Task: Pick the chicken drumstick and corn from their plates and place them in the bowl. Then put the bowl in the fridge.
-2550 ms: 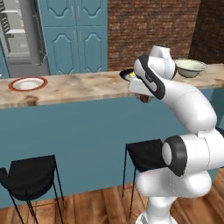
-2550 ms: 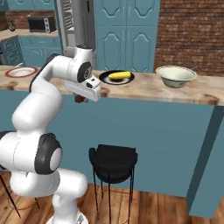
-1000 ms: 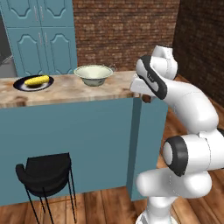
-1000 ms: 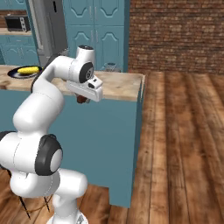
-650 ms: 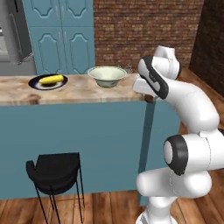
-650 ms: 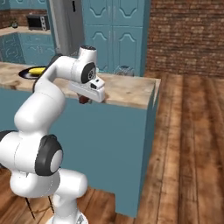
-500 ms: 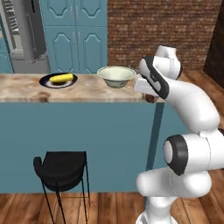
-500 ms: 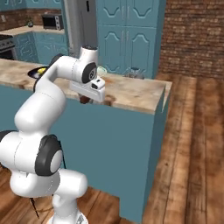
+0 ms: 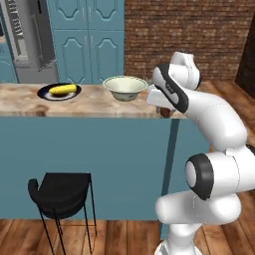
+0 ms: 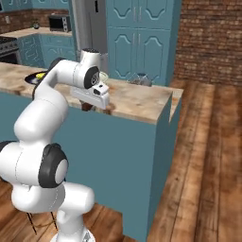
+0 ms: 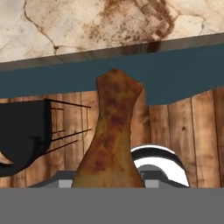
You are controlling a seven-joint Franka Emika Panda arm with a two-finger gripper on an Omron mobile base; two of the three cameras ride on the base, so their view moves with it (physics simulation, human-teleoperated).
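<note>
Since earlier: our base has driven, so the whole scene has slid across both base views; the bowl and corn plate now sit further left in the left base view than half a second ago. The arm's pose looks unchanged.
Fridge (image 9: 30, 40): grey steel, behind the counter (image 9: 89, 107); whether it is open we cannot tell.
Bowl (image 9: 125, 87): on the counter, empty as far as we can see.
Corn (image 9: 63, 89): lying on its dark-rimmed plate (image 9: 46, 94), untouched.
Gripper (image 9: 165, 110): pinching the chicken drumstick (image 11: 111, 135), held just off the counter's near edge, beside the bowl.
Progress: we judge the drumstick is picked but not dropped; corn transfer and fridge step remain.
Writing: none readable.
</note>
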